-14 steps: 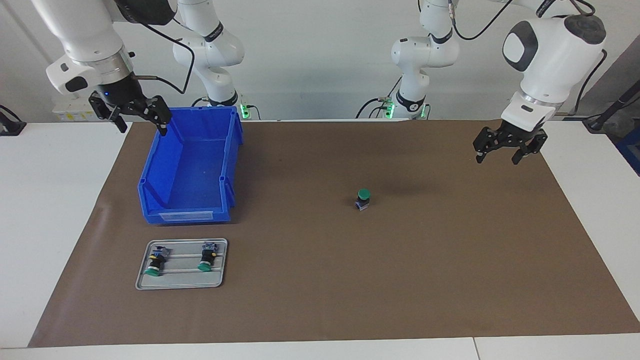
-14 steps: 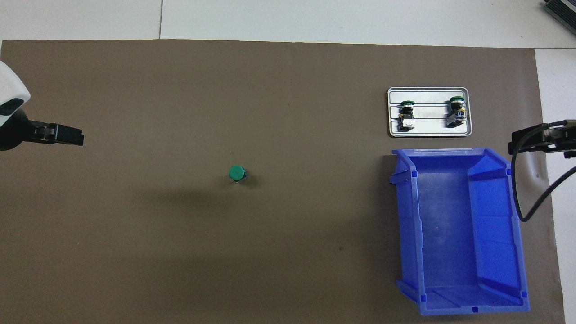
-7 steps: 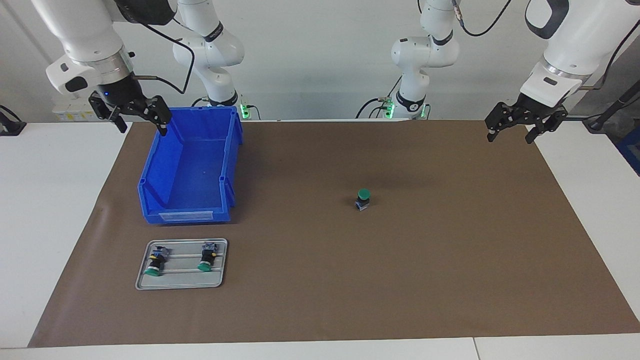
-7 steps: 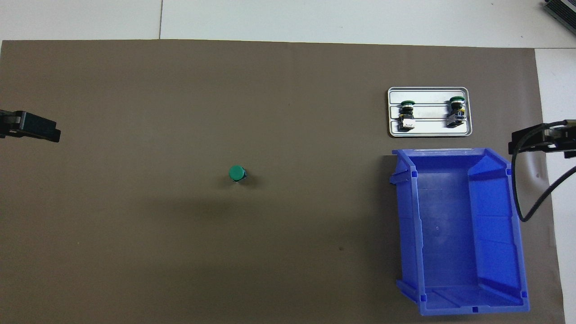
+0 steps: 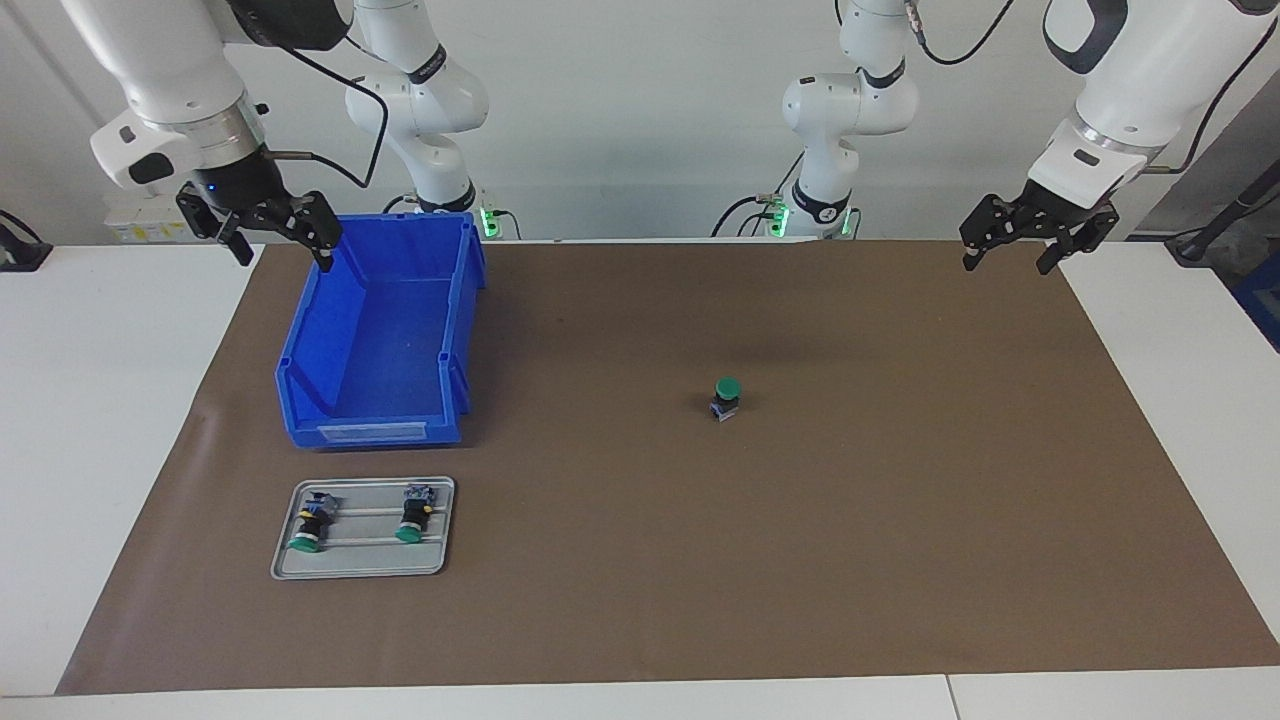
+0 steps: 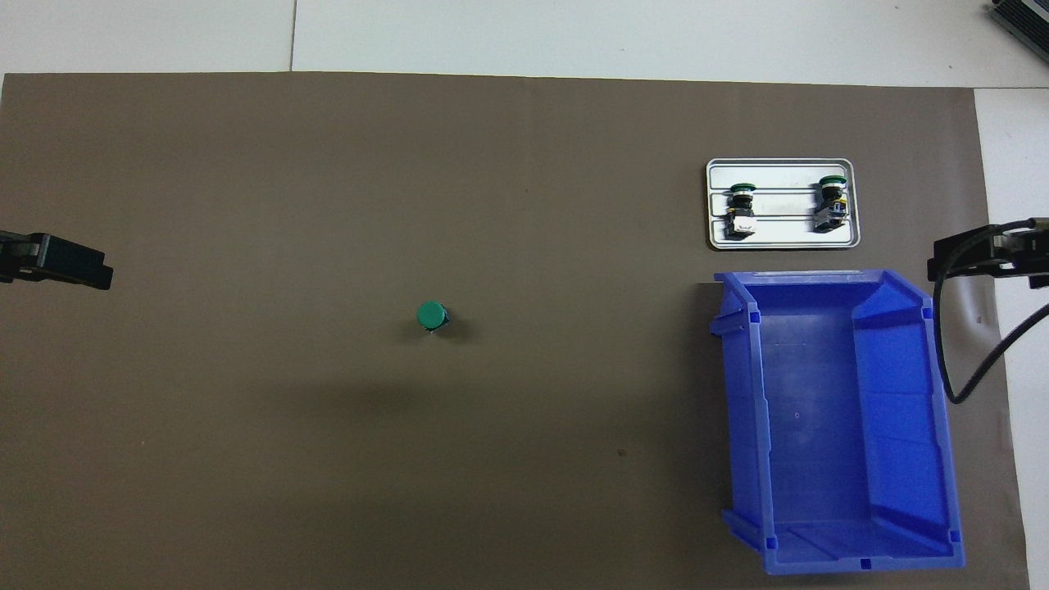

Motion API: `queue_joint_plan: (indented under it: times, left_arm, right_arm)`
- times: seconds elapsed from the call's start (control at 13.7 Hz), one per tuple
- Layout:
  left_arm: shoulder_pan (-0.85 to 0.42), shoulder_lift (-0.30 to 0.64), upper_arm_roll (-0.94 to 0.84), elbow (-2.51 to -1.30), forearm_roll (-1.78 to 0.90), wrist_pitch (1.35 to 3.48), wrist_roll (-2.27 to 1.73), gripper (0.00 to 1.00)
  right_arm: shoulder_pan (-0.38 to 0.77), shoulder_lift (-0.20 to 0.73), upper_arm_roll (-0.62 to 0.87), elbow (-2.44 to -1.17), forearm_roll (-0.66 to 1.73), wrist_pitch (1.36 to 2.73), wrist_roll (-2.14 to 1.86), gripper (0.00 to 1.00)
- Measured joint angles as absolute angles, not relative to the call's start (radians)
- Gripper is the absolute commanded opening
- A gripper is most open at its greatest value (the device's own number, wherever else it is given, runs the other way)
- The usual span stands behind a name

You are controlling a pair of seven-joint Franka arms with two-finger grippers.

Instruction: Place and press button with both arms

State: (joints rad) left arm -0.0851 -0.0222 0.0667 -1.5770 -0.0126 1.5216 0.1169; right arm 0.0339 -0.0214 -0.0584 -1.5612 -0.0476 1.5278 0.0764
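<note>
The button [image 5: 727,397] stands upright on the brown mat [image 5: 900,520], green cap on top, near the middle of the table. Nothing touches it. So the placing part looks done, I think. Whether it has been pressed I cannot tell from how it looks. Two more buttons [image 5: 360,520] just like it lie on their sides in the grey tray [image 5: 285,570], toward the right arm's end of the table and farther from the robots than the blue bin [image 5: 300,400]. The bin sits beside the tray and looks empty. If those two need placing and pressing too, that work is left. The left gripper [image 5: 1030,240] hangs high over the mat's edge at the left arm's end, fingers spread wide, holding nothing. The right gripper [image 5: 262,225] hangs over the mat's edge just beside the bin's corner, also spread wide and empty. A second ago the left gripper was lower and more over the mat. Now it has gone up and pulled back toward its own end. The right gripper has not moved. The button, tray and bin stayed put.
</note>
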Motion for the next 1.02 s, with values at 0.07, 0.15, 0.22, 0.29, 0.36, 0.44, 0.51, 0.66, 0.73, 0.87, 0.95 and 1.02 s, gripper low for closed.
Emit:
queue_joint_plan:
  times: [0.07,0.15,0.22,0.29,0.36,0.44,0.51,0.66,0.73,0.87,0.95,1.02]
  left_arm:
    - [-0.085,-0.026,0.067,-1.578,-0.013,1.525,0.117,1.0]
    - [-0.085,-0.027,0.067,-1.579,-0.013,1.531,0.116,1.0]
    - [-0.085,-0.027,0.066,-1.579,-0.013,1.535,0.116,1.0]
    - [-0.085,-0.027,0.064,-1.579,-0.013,1.536,0.116,1.0]
    - [-0.086,-0.027,0.062,-1.579,-0.014,1.537,0.116,1.0]
    - [-0.086,-0.027,0.06,-1.578,-0.014,1.537,0.116,1.0]
    - [-0.086,-0.027,0.06,-1.577,-0.014,1.538,0.116,1.0]
    - [-0.086,-0.027,0.06,-1.577,-0.014,1.538,0.115,1.0]
    - [-0.086,-0.027,0.06,-1.577,-0.014,1.537,0.115,1.0]
    - [-0.085,-0.027,0.06,-1.576,-0.014,1.537,0.115,1.0]
    - [-0.085,-0.028,0.06,-1.575,-0.013,1.536,0.115,1.0]
    - [-0.084,-0.029,0.06,-1.573,-0.014,1.533,0.114,1.0]
  right_arm:
    - [0.033,-0.021,-0.059,-1.561,-0.048,1.527,0.076,1.0]
    - [0.033,-0.021,-0.058,-1.561,-0.048,1.527,0.076,1.0]
    - [0.034,-0.021,-0.058,-1.561,-0.048,1.527,0.076,1.0]
    - [0.034,-0.021,-0.057,-1.561,-0.048,1.527,0.076,1.0]
    - [0.034,-0.021,-0.057,-1.561,-0.048,1.527,0.076,1.0]
    - [0.034,-0.021,-0.057,-1.561,-0.048,1.527,0.076,1.0]
    - [0.034,-0.021,-0.057,-1.561,-0.048,1.527,0.076,1.0]
    - [0.035,-0.021,-0.057,-1.561,-0.047,1.527,0.076,1.0]
    - [0.035,-0.021,-0.057,-1.561,-0.047,1.527,0.076,1.0]
    - [0.036,-0.021,-0.056,-1.561,-0.047,1.527,0.076,1.0]
    - [0.036,-0.021,-0.056,-1.561,-0.047,1.527,0.076,1.0]
    - [0.036,-0.021,-0.056,-1.561,-0.047,1.527,0.076,1.0]
